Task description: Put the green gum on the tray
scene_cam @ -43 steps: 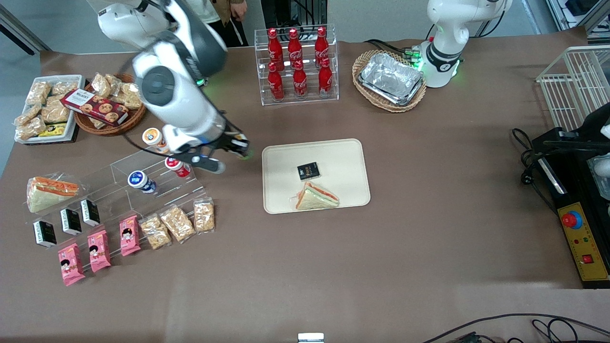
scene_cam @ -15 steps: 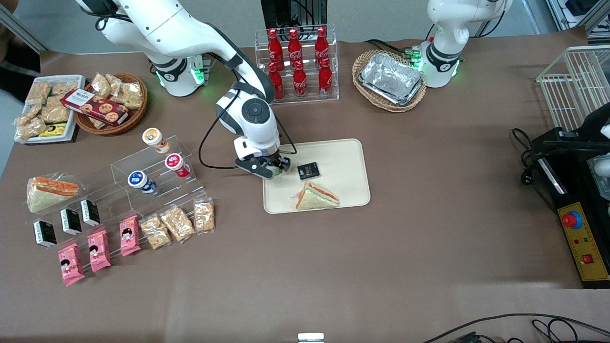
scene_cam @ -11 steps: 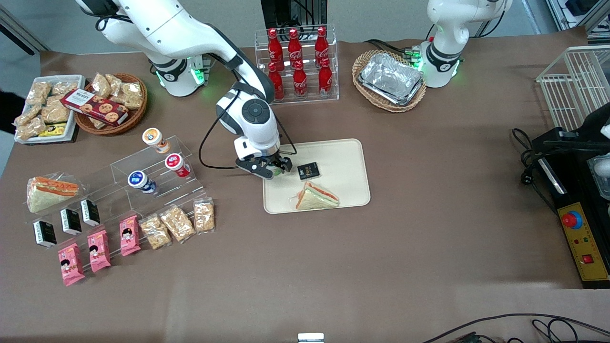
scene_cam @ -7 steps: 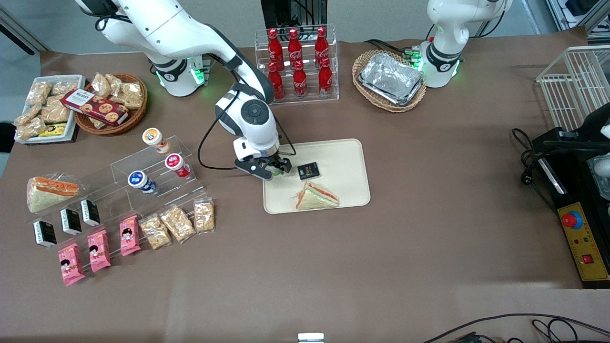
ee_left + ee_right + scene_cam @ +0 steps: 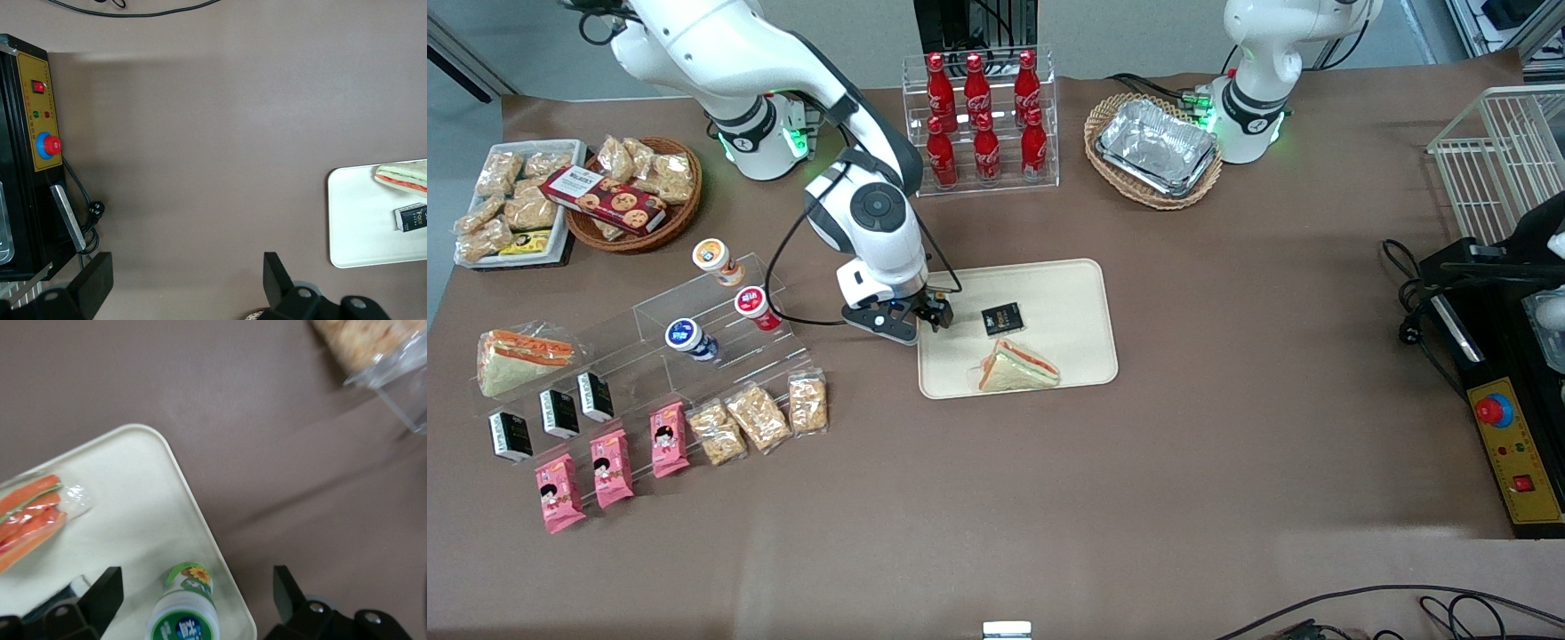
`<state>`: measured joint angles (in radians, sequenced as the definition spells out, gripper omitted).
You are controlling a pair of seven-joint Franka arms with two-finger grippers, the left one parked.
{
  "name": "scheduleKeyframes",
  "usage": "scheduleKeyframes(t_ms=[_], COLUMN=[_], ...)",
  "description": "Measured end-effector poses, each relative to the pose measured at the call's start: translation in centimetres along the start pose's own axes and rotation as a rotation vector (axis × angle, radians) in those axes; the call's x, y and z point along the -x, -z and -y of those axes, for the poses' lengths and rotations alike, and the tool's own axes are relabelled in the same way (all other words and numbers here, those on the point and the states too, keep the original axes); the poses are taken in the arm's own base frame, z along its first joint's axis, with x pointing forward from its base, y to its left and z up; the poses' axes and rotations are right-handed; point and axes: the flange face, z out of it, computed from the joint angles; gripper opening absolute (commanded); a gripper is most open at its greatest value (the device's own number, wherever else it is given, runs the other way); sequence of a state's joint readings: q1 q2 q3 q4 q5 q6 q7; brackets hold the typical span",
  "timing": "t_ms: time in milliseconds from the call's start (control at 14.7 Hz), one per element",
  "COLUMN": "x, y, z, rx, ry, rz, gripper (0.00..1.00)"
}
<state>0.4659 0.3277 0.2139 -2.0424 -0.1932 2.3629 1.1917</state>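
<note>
1. your landmark is the tray (image 5: 1067, 293), the cream one with rounded corners lying flat on the brown worktop (image 5: 1227, 444).
2. in the right wrist view you can see the green gum (image 5: 183, 613) standing upright on the tray (image 5: 133, 520), close inside its rim by a rounded corner, white lid facing the camera.
3. the gripper (image 5: 920, 316) hangs over the tray's edge toward the working arm's end; in the right wrist view its fingers (image 5: 100, 593) are spread wide on either side of the green gum and touch nothing.
4. in the front view the gripper hides the green gum, so you must rely on the wrist camera for it.
5. also on the tray you have a small black packet (image 5: 1002, 319) near the middle and a wrapped sandwich (image 5: 1018, 367) nearer the front camera than the packet.
6. toward the working arm's end from the tray, a clear stepped stand (image 5: 711, 329) holds an orange-bodied bottle (image 5: 713, 259), a red-bodied bottle (image 5: 757, 307) and a blue-bodied bottle (image 5: 687, 338).
7. farther from the front camera than the tray, a clear rack (image 5: 980, 124) holds six red cola bottles (image 5: 978, 89) in two rows.
8. beside that rack, toward the parked arm's end, a wicker basket (image 5: 1116, 173) holds stacked foil trays (image 5: 1158, 147).
</note>
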Motion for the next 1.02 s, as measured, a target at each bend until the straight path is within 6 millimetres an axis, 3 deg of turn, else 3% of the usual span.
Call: scheduleKeyframes(t_ms=[204,340,612,816,1020], x=[-0.6,-1.1,-4.7,-7.4,-11.6], y=[4.0,7.7,18.1,24.6,28.1], z=[-0.3,-0.3,-1.4,-4.0,-9.8], rx=[-0.007,-0.022,0.006,0.022,0.011], ry=[0.006,0.015,0.111,0.225,0.322], rz=[-0.018,0.021,0.083,0.092,0.074], gripper=[1.0,1.0,1.0,1.0,1.0])
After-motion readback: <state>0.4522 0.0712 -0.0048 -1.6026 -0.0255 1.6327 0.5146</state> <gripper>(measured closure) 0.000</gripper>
